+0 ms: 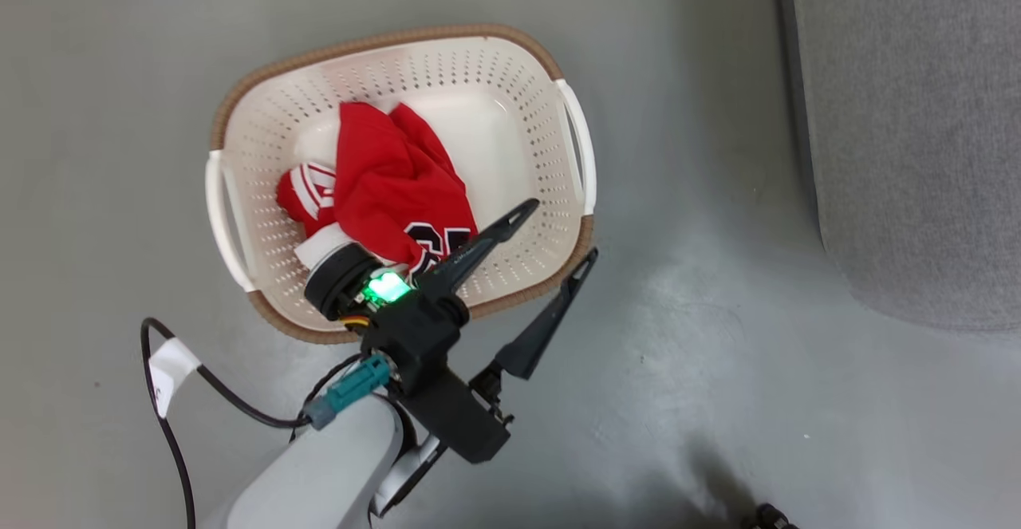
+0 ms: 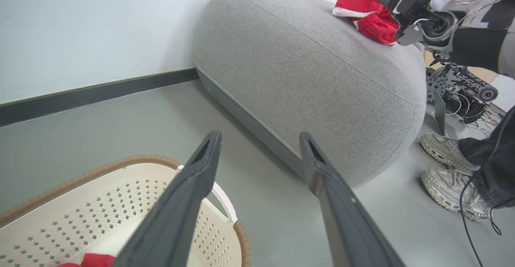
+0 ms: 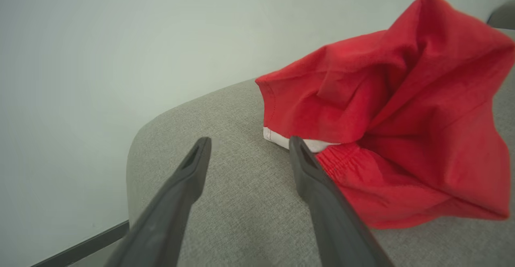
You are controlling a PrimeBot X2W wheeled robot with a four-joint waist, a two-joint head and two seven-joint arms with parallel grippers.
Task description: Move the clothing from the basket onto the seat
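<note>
A red jersey [image 1: 391,186] with black numerals lies bunched in the cream basket [image 1: 526,106] on the grey floor. My left gripper [image 1: 562,230] hovers open over the basket's near right rim, one finger above the jersey's edge, holding nothing. A plain red garment with white trim [image 3: 402,126] lies crumpled on the grey seat [image 3: 241,186]; in the left wrist view the same garment [image 2: 364,7] sits on top of the seat [image 2: 314,69]. My right gripper [image 3: 249,148] stands open just left of that garment, its right finger beside the white trim, gripping nothing.
The seat's edge [image 1: 909,130] rises at the right of the head view. A person's white sneakers [image 2: 446,166] stand on the floor beside the seat. A black cable [image 1: 183,401] loops near my left forearm. A dark skirting board [image 2: 96,94] runs along the wall.
</note>
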